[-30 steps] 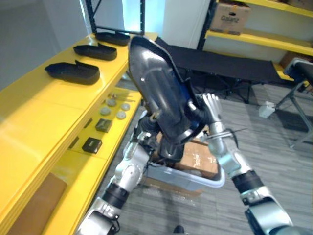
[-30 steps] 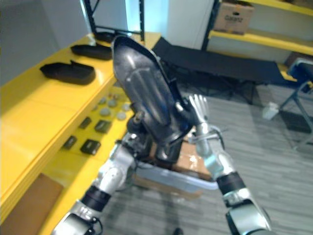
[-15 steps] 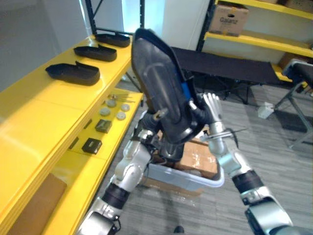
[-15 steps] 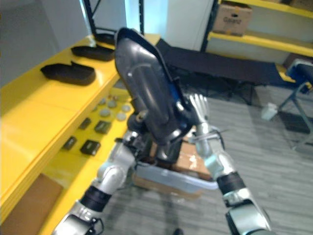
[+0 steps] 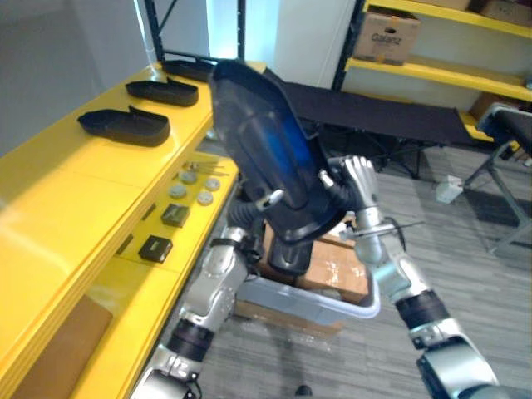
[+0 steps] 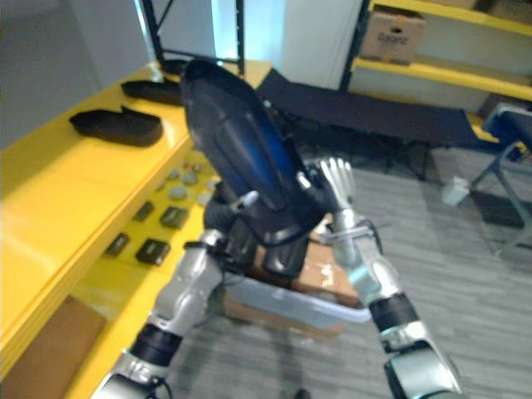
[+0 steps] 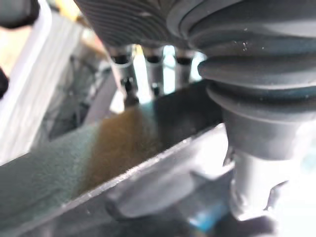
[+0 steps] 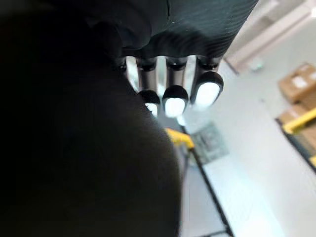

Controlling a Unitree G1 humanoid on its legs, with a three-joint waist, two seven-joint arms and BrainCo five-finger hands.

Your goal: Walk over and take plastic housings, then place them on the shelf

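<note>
Plastic housing (image 5: 266, 158): large, dark and glossy, held up in the air between both hands, tilted with its upper end leaning toward the shelf, not set down on it.
Left hand (image 7: 249, 187): at the housing's lower end, thumb on one face and fingers (image 7: 154, 69) reaching behind the edge, pinching it.
Right hand (image 5: 362, 187): fingers straight and spread, pressed flat against the housing's right side.
Bin (image 5: 324, 301): grey, on the floor below the hands, with cardboard boxes (image 5: 332, 266) in it.
Shelf (image 5: 75, 191): yellow, on the left; its lower ledge carries small dark blocks (image 5: 155, 247) and round discs (image 5: 193, 184).
Shelf top: three more dark housings in a row, set apart, near (image 5: 125, 126), middle (image 5: 162, 90) and far (image 5: 187, 68).
Cot (image 5: 382, 112): black, standing on the floor beyond the bin.
Far rack (image 5: 432, 71): yellow, with a carton (image 5: 386, 37) on top.
</note>
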